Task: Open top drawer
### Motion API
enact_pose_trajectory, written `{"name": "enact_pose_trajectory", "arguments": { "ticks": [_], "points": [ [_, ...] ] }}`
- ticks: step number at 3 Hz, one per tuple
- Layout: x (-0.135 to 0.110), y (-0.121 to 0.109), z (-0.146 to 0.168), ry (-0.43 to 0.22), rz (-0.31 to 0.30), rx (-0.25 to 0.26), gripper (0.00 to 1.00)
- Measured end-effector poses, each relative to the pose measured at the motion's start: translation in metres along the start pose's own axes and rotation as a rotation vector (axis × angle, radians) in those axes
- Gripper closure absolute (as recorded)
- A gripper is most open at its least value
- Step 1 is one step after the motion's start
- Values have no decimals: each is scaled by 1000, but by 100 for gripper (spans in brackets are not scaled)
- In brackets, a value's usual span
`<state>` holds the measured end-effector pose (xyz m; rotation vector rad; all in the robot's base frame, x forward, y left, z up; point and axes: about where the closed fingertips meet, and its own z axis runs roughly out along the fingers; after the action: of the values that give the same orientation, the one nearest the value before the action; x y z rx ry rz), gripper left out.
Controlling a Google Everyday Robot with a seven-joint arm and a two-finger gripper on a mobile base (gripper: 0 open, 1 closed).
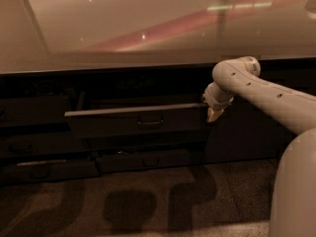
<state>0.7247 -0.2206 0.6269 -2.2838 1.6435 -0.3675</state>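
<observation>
Table: the glossy pale table point(148, 28) runs above the top drawer; you see a pink streak and small light spots reflected in it.
Top drawer: the top drawer point(113, 123) is partly open, its dark front forward of the cabinet face, with a loop handle point(150, 122) at centre.
Tool: the tool point(213, 114) is at the right end of the top drawer's front.
Tool state: it is shut; you cannot tell whether it holds anything.
Arm: the pale arm point(266, 90) reaches in from the right of the top drawer.
Lower drawer: a shallower drawer front point(143, 160) sits directly beneath the top drawer.
Floor: the speckled floor point(148, 206) below the top drawer carries dark shadows.
Room: dim, warm light.
</observation>
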Motion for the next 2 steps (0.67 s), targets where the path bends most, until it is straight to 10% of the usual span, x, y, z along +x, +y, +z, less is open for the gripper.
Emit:
{"name": "enact_pose_trajectory", "arguments": {
  "ticks": [2],
  "points": [
    [-1, 7, -3, -1, -4, -5, 100]
  ]
}}
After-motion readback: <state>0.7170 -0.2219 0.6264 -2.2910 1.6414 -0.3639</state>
